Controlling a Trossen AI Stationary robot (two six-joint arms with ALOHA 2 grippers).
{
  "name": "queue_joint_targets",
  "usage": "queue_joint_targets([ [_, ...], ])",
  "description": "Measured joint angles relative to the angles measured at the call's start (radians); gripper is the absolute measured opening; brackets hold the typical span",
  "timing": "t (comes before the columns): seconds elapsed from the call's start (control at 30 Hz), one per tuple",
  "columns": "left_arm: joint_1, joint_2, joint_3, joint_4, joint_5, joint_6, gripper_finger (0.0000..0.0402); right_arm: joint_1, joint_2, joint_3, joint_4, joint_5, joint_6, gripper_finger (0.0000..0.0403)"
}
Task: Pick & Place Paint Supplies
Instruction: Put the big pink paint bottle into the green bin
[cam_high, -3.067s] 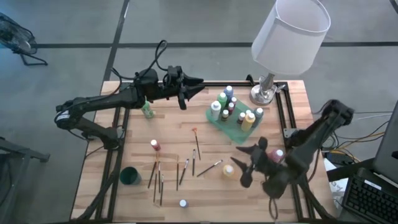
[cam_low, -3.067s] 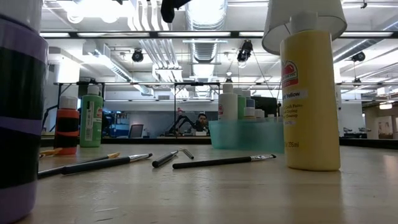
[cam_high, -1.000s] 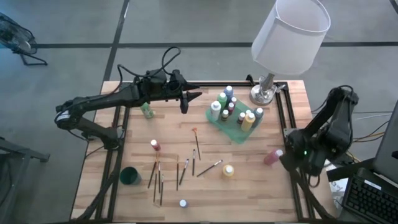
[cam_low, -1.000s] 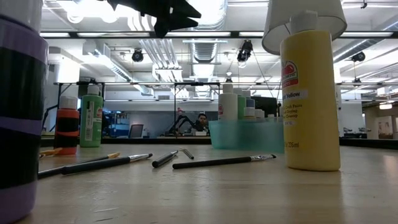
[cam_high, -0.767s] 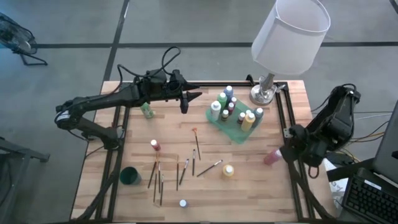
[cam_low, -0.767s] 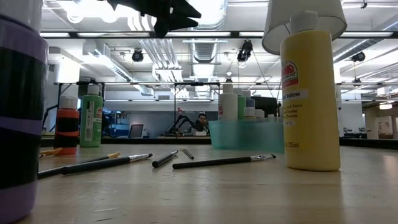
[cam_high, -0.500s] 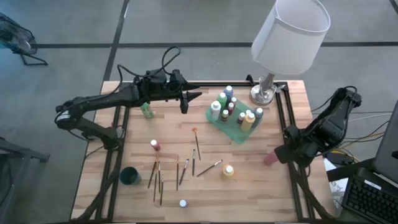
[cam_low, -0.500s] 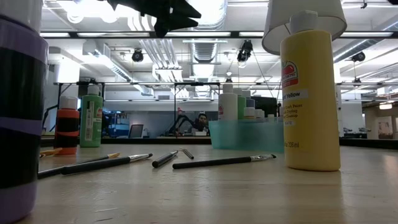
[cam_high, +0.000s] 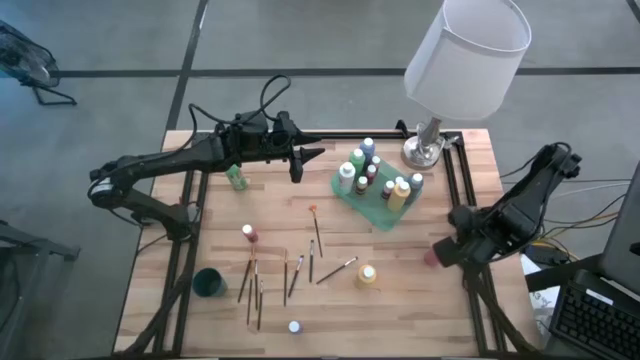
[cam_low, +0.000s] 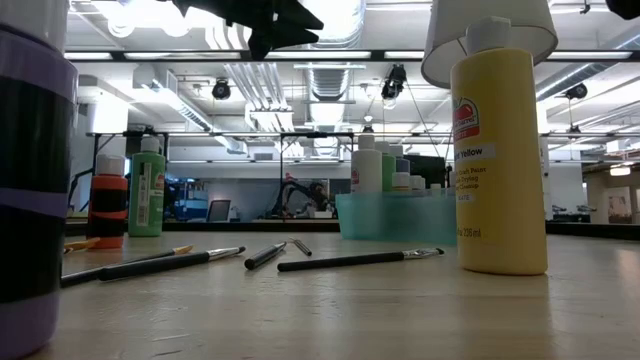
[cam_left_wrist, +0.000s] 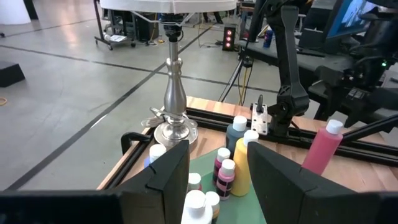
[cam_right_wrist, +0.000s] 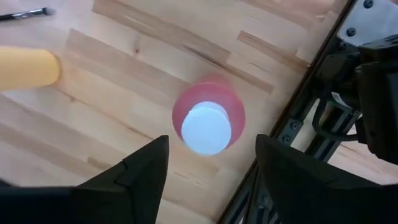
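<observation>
A pink paint bottle with a white cap (cam_right_wrist: 208, 124) stands upright on the table by the right rail. My right gripper (cam_right_wrist: 211, 180) hangs above it, pointing down, open, one finger on each side of the bottle and apart from it; in the high view it covers most of the bottle (cam_high: 430, 258). My left gripper (cam_left_wrist: 217, 180) is open and holds nothing, level above the far left of the table (cam_high: 310, 153), facing the green tray (cam_high: 375, 200) with several bottles. A yellow bottle (cam_high: 367, 275), a red bottle (cam_high: 248, 233), a green bottle (cam_high: 237, 177) and several brushes (cam_high: 290, 275) are on the table.
A lamp (cam_high: 425, 150) with a white shade stands at the far right corner. A dark green cup (cam_high: 209, 283) sits near the left front, and a small white-capped bottle (cam_high: 294, 327) by the near edge. Black rails (cam_high: 462, 200) run along the table's sides.
My right gripper has moved from over the right middle of the table toward the right rail and down, and now hangs over the pink bottle. The bottle has stayed where it was.
</observation>
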Motion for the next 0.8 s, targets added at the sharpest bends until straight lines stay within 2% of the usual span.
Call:
queue_joint_targets([
  [0.53, 0.000, 0.000, 0.000, 0.000, 0.000, 0.011, 0.0168, 0.000, 0.019, -0.065, 0.048, 0.020, 0.007, 0.0195],
  [0.8, 0.000, 0.000, 0.000, 0.000, 0.000, 0.011, 0.0168, 0.000, 0.019, -0.067, 0.050, 0.055, 0.007, 0.0160],
])
